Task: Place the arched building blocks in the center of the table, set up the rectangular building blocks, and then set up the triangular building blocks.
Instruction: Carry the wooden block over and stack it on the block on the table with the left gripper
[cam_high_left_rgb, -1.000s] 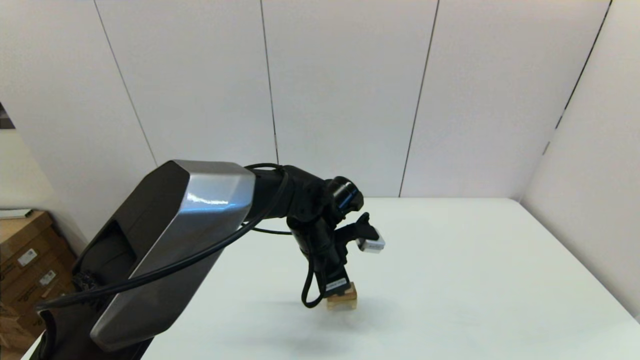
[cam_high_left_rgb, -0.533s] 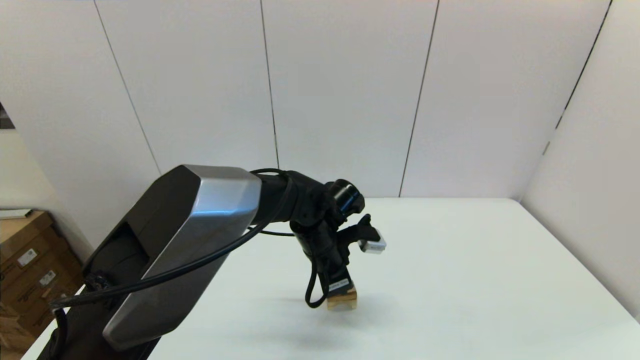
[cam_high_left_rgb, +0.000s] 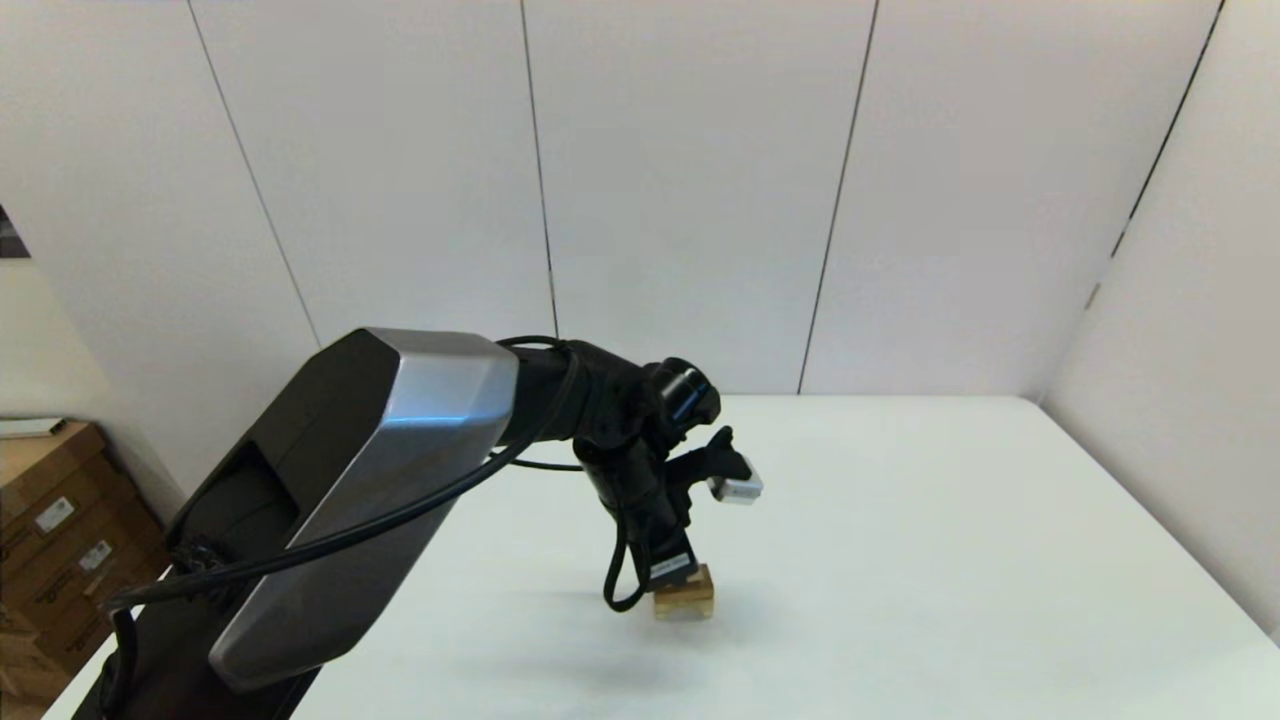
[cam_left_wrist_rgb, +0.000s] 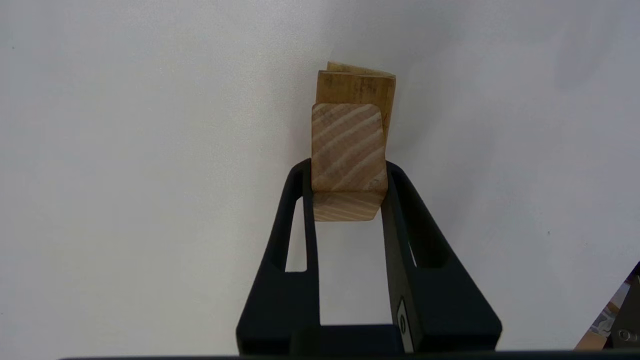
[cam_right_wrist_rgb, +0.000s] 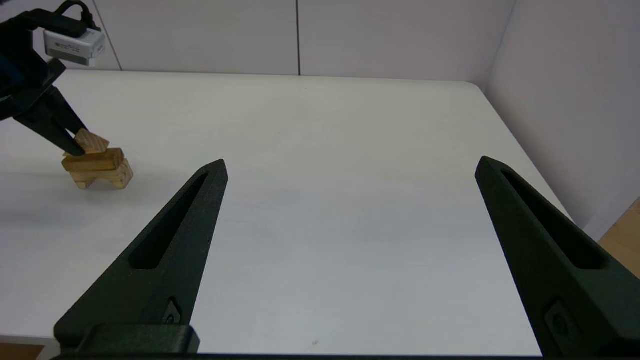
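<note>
The arched building block (cam_right_wrist_rgb: 102, 177) stands on the white table (cam_right_wrist_rgb: 325, 125), with the rectangular building block (cam_right_wrist_rgb: 95, 160) lying flat across its top. The triangular building block (cam_left_wrist_rgb: 348, 145), striped grain facing up, sits tilted at the bar's top; I cannot tell if it rests there. My left gripper (cam_left_wrist_rgb: 348, 170) is shut on it from both sides. In the head view that gripper (cam_high_left_rgb: 675, 575) points down over the stack (cam_high_left_rgb: 685, 603) near the table's middle. My right gripper (cam_right_wrist_rgb: 350, 165) hovers open and empty, well off to the stack's right, outside the head view.
Wall panels (cam_high_left_rgb: 1180, 300) close off the table's far and right sides. Cardboard boxes (cam_high_left_rgb: 50, 520) stand on the floor beyond the table's left edge. The left arm's large housing (cam_high_left_rgb: 370, 480) fills the near-left part of the head view.
The left arm shifted slightly over the stack. Its gripper stayed shut on the triangular block. The blocks below did not move.
</note>
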